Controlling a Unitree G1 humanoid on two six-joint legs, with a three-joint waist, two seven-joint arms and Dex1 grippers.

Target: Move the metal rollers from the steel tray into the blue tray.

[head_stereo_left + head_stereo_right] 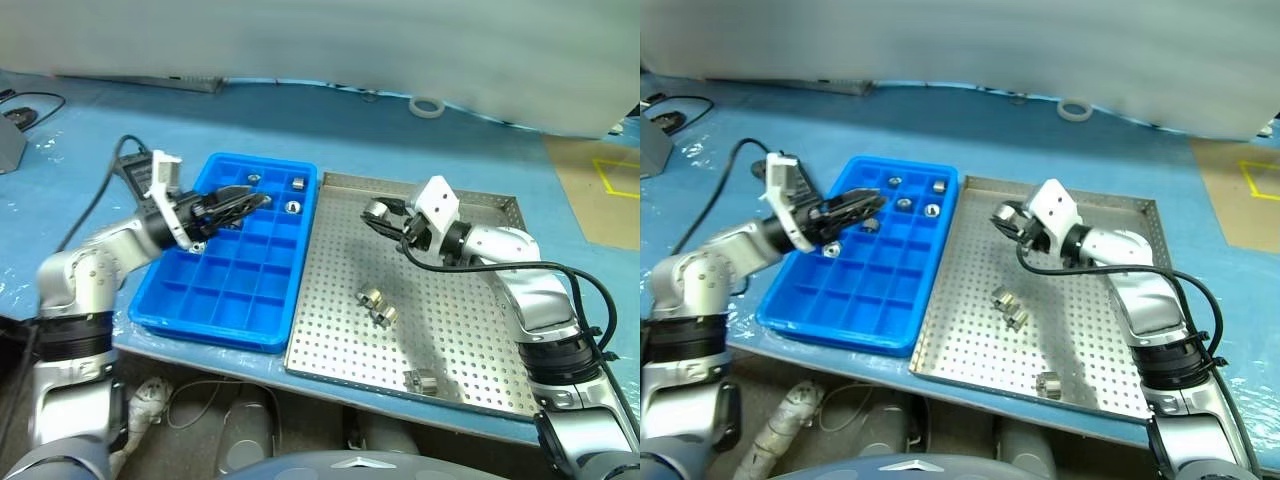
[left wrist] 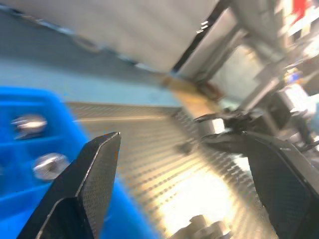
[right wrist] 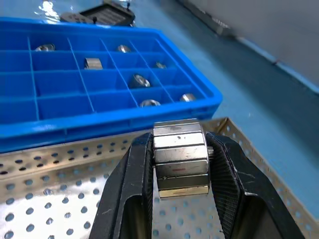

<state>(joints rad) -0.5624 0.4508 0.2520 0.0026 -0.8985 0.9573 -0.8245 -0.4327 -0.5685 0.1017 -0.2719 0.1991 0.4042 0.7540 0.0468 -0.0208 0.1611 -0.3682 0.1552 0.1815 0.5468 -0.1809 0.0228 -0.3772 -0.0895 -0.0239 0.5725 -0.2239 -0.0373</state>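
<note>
Rollers (image 1: 378, 306): three loose on steel tray (image 1: 480, 370), several in blue tray (image 1: 215, 310) | right gripper (image 3: 180, 164) pinches one roller at steel tray's 11 o'clock | left gripper (image 1: 240, 205) spread over blue tray

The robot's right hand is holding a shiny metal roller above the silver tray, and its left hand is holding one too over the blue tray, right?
Not quite. The left hand is open and holds nothing, as the left wrist view shows between its fingers. The rest is right: the right hand holds a metal roller above the steel tray, and the left hand is over the blue tray.
</note>
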